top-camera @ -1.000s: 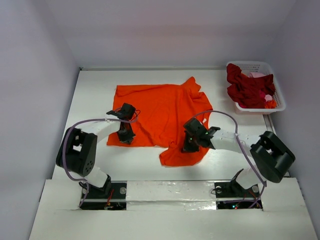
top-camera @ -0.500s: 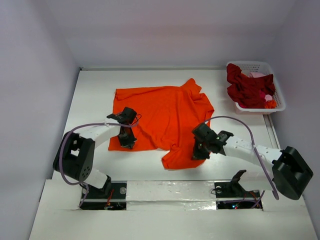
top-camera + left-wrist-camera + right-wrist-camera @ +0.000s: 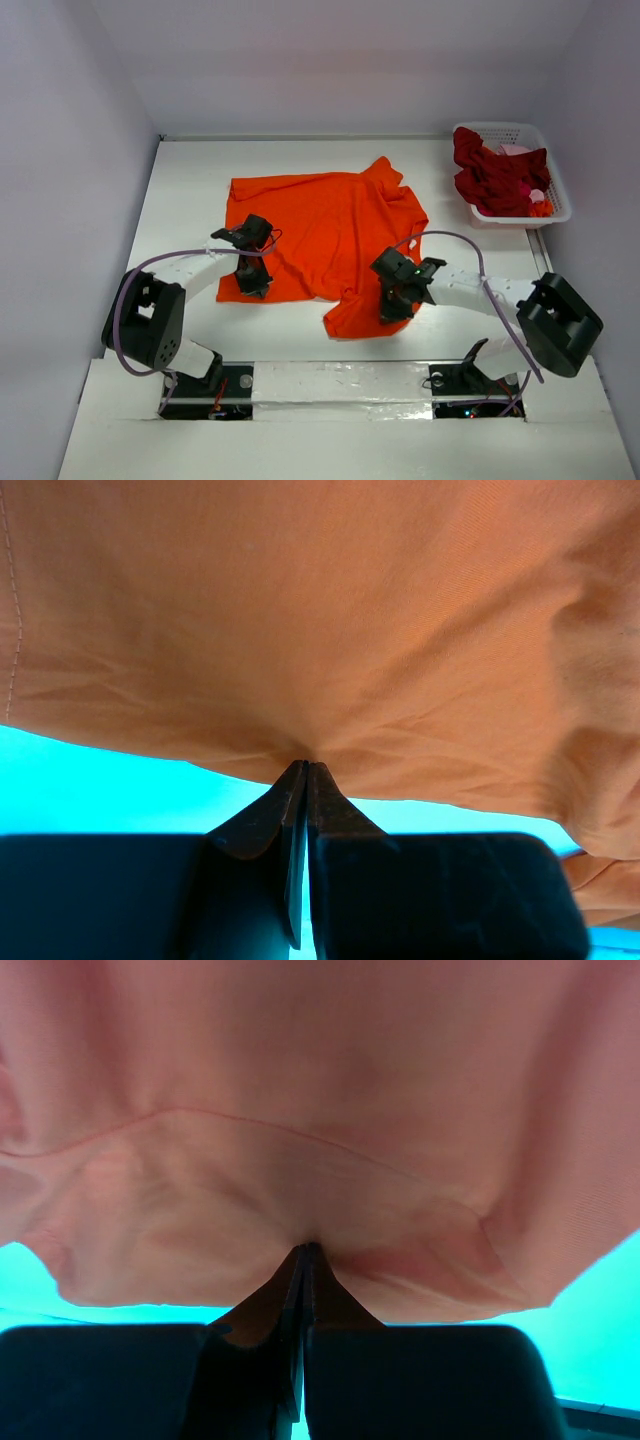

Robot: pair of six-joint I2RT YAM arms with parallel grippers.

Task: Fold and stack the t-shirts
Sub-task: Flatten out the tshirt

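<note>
Early days: one shirt out, nothing folded yet

The orange t-shirt (image 3: 330, 220) lies spread out, a bit rumpled, in the middle of the worktop (image 3: 190, 180), and both arms have hold of its near hem. The left pincer (image 3: 252, 288) is clamped tight on the near-left edge, and the right pincer (image 3: 392, 310) is pinched onto the near-right corner. No fold made, no stack started. The dark red shirts (image 3: 495, 180) sit heaped in the white basket (image 3: 548, 135) at the far right, so I'd say nearly the whole job is left.
</note>
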